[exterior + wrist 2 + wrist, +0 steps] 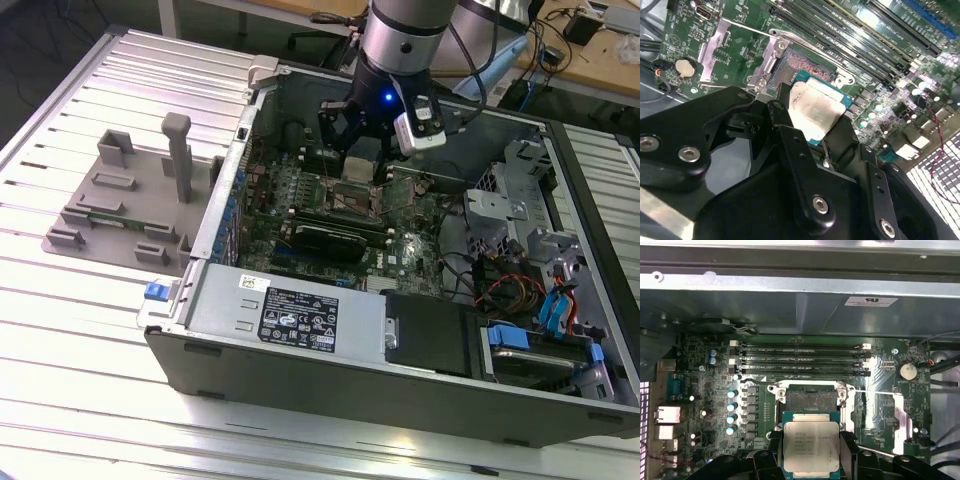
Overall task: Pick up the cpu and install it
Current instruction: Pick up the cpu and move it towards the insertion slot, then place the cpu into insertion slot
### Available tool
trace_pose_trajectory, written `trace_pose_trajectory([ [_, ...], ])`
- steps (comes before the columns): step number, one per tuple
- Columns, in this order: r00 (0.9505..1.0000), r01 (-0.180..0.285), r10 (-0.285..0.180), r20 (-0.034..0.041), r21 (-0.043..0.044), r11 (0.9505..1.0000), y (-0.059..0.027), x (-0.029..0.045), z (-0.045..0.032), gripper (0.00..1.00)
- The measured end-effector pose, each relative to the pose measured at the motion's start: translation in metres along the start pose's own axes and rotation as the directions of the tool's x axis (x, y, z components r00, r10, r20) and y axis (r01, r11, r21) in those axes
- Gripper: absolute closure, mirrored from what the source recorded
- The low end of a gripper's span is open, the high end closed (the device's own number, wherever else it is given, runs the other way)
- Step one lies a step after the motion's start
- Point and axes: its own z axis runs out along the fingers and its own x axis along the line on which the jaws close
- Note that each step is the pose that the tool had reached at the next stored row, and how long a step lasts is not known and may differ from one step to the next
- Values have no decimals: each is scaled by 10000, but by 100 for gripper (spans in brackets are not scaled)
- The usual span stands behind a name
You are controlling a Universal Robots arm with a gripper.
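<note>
We see the tool (pixel 811 460) closed on the cpu (pixel 811 445), held just above the open socket (pixel 809 399): pickup done, not yet seated.

Strong, uneven light glares off the ribbed worktop (pixel 90 330) in the exterior view, while the inside of the computer case (pixel 300 385) lies in shade. A small blue light (pixel 386 98) glows on the arm. In the second wrist view the cpu (pixel 815 112) carries pale glare; the motherboard (pixel 715 390) looks dim in the first wrist view.
</note>
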Motion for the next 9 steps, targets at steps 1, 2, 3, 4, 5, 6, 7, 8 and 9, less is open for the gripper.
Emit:
trace_pose_trajectory([
  [1,10000,3,-3,-1,1,10000,7,0,29,46],
  [2,10000,3,-3,-2,3,10000,7,0,29,46],
  [3,10000,2,-2,-1,1,10000,7,1,31,46],
  [4,10000,2,-2,-1,1,10000,7,1,32,46],
  [5,10000,2,-2,-1,0,10000,7,1,32,46],
  [6,10000,2,-2,-1,1,10000,7,1,32,46],
  [7,10000,2,-2,-1,1,10000,7,1,32,46],
  [8,10000,2,-2,-1,1,10000,7,1,32,46],
  [9,10000,2,-2,-1,1,10000,7,1,32,46],
])
